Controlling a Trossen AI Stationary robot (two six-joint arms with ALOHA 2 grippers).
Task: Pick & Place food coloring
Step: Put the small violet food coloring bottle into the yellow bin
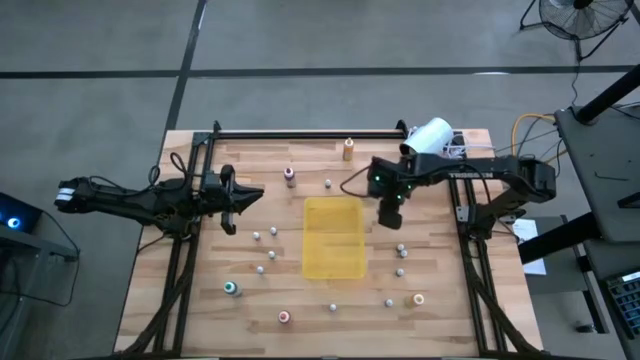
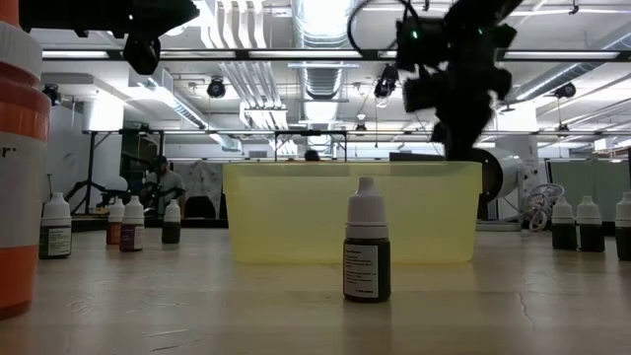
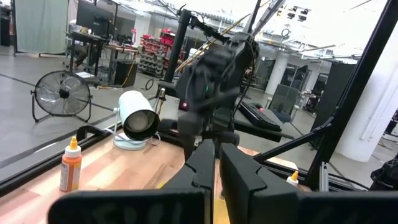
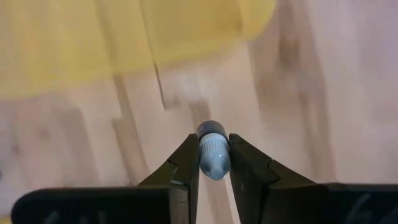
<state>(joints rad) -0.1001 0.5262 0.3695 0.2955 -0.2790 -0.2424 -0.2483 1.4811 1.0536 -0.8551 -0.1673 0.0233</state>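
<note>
Food coloring bottles, tiny ones with white dropper caps, stand scattered over the pale wooden counter (image 1: pixel 200 300) around a translucent yellow rectangular plastic bin (image 1: pixel 334 238). The right gripper (image 1: pixel 389 215) hangs just beside the bin's right edge, and in the right wrist view its jaws are closed on the cap of one small bottle (image 4: pixel 212 157), with the wood and a corner of the yellow bin below it. In the low view this gripper (image 2: pixel 463 128) sits above the bin's right end.

The left gripper (image 1: pixel 232 197) waits over the left part of the counter, well apart from the bin; its dark fingers (image 3: pixel 199 171) are shut with nothing between them.

Taller bottles stand out by their tops: an orange-topped one (image 1: pixel 348 149) near the far edge, a maroon-topped one (image 1: pixel 290 176) left of it, a teal-topped one (image 1: pixel 231 288) at near left, a pink-topped one (image 1: pixel 285 317) at the near edge. Small whitish-grey bottles cluster left of the bin (image 1: pixel 272 233) and to its right (image 1: pixel 401 250). In the low view one dark bottle with a white cap (image 2: pixel 367 252) stands in front of the bin.

A big white cylinder-shaped device (image 1: pixel 427 136) lies at the far right corner.
</note>
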